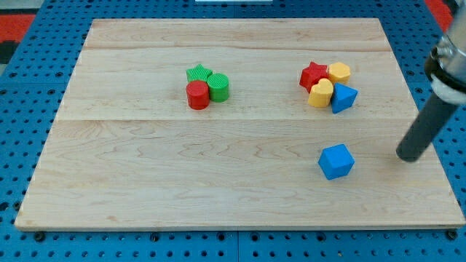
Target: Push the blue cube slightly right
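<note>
Camera view — my tip (408,156) right of blue cube (336,161)

red cylinder (197,95), green star (198,73), yellow heart (321,94), wooden board (145,175)

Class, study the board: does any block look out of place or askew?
The blue cube sits alone at the view's lower right, turned at an angle to the board edges, while the other blocks huddle in two clusters. My tip stands to its right, apart from it. Nothing looks damaged.

Two blue blocks (336,161), two red, two green, two yellow.
</note>
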